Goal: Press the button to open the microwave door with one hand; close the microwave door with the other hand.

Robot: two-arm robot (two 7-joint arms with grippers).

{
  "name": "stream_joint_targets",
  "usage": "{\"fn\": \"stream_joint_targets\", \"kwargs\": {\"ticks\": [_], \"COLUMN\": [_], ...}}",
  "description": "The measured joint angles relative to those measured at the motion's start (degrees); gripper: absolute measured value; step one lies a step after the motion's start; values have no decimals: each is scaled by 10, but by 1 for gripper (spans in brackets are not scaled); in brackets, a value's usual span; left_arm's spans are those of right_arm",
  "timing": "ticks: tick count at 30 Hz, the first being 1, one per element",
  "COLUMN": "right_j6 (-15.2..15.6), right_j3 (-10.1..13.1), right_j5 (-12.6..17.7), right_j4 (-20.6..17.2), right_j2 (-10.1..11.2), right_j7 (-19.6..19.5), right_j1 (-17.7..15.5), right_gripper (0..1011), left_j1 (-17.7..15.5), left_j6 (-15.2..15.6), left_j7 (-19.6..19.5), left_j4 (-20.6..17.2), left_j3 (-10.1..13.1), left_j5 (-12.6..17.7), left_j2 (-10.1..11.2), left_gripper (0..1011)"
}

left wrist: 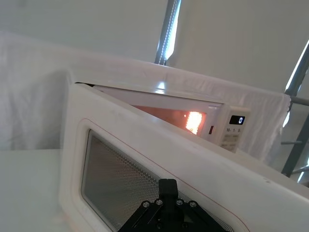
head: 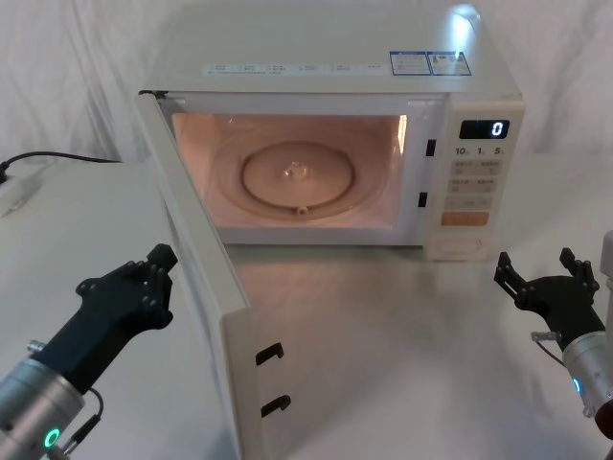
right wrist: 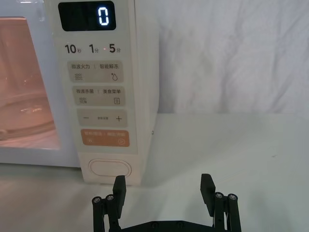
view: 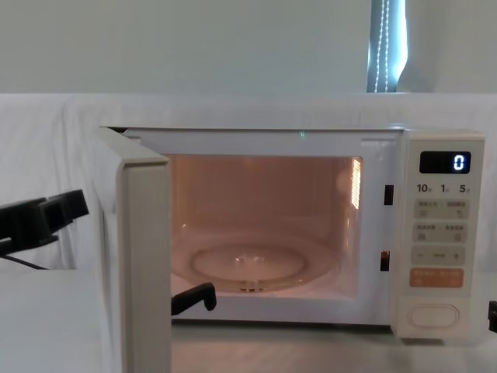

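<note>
Now the microwave door (head: 196, 278) stands swung wide open, the lit cavity exposed, and the left gripper (head: 144, 283) (fingers together) hovers just beside its outer face. Off to the right, the right gripper (right wrist: 164, 191) hangs with fingers spread apart, near the button (right wrist: 110, 168) but not touching it.

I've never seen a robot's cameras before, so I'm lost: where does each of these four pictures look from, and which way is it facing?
Head view: high up, looking down at the open microwave door; left gripper and right gripper show.
Chest view: lower, facing straight into the lit oven; the left gripper shows beside the door.
Left wrist view: on the left arm, facing the door's window side.
Right wrist view: on the right arm, facing the button; open fingers below.
Shared: every view shows the display.
</note>
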Motion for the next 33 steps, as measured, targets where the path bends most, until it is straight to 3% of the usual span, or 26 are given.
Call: {"fn": "stream_joint_targets", "kwargs": {"ticks": [19,33], "right_j6": [0,0], "right_j3": [0,0], "right_j5": [0,0], "right_j4": [0,0], "right_j2": [0,0], "right_j7": [0,0], "right_j1": [0,0], "right_gripper": [1002,1002], "left_j1": [-94,-141], "left_j6": [-7,-21], "left_j7": [-5,29], "left_j4": [63,98], "left_j3": [66,113], "left_j5": [-4,13], "left_j2": [6,-5], "left_gripper": [0,0]}}
